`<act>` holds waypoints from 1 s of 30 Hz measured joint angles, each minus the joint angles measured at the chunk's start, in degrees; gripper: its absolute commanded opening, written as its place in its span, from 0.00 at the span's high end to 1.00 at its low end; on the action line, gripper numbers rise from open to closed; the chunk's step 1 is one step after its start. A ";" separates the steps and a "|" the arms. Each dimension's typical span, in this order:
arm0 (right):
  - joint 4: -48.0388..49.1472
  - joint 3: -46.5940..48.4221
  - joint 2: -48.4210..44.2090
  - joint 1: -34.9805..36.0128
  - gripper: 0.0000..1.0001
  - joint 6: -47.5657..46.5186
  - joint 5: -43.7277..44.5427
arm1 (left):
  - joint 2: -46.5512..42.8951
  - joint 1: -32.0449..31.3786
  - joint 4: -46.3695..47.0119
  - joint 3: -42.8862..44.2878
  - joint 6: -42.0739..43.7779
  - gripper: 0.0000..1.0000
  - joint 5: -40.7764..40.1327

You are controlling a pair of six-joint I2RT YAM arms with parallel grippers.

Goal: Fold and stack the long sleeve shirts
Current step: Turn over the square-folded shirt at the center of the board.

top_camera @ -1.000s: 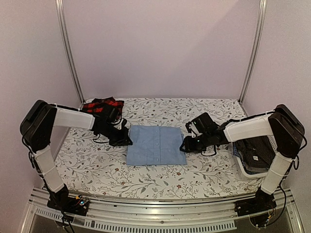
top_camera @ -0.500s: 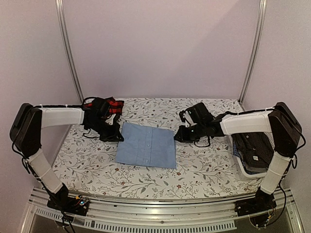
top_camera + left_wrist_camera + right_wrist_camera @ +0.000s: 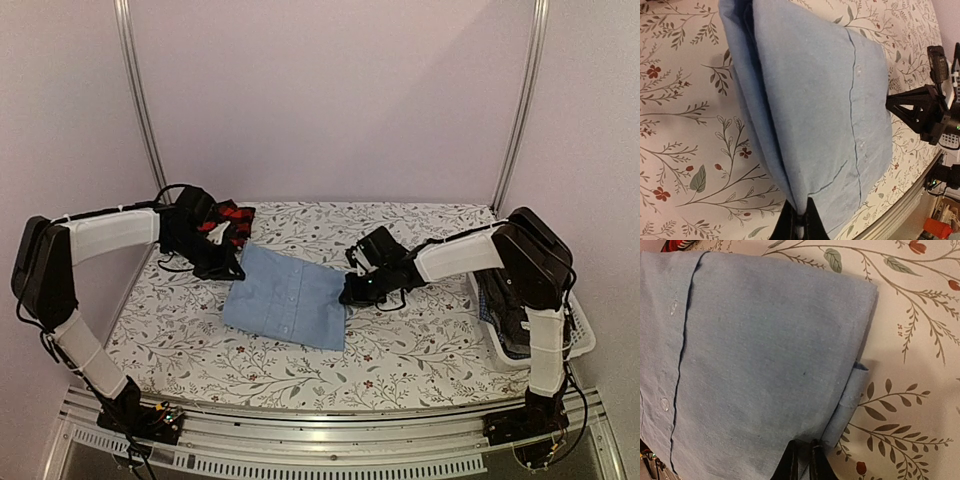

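Back-left on the bench [image 3: 420, 345], which is covered in floral print, the red-and-black plaid shirt [image 3: 230, 214] lies bunched and crumpled. Just beside it, the left claw [image 3: 234, 268] is pinched tight on the left edge of the light blue shirt [image 3: 285, 298]. That shirt is a smooth woven cloth folded into a flat rectangle, skewed at bench centre. The right claw [image 3: 350, 293] is clamped on its right edge. At far right, the white plastic basket [image 3: 584, 338] holds dark shirts [image 3: 508, 312].

The left wrist view shows stacked fold layers along the shirt side, with the placket seam and small buttons. The right wrist view adds a narrow folded strip poking out at the edge and a plaid corner at top left.
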 measured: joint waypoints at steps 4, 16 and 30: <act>0.57 1.66 1.42 0.72 0.91 0.85 -0.39 | -1.03 0.35 -2.10 1.97 0.87 1.00 0.39; 7.23 13.22 11.85 4.68 0.91 6.75 -5.22 | -4.09 0.48 -5.44 13.70 1.51 1.00 4.17; 16.48 32.72 27.78 5.33 0.83 15.72 -11.63 | -3.65 0.52 -4.24 18.25 0.81 1.00 8.68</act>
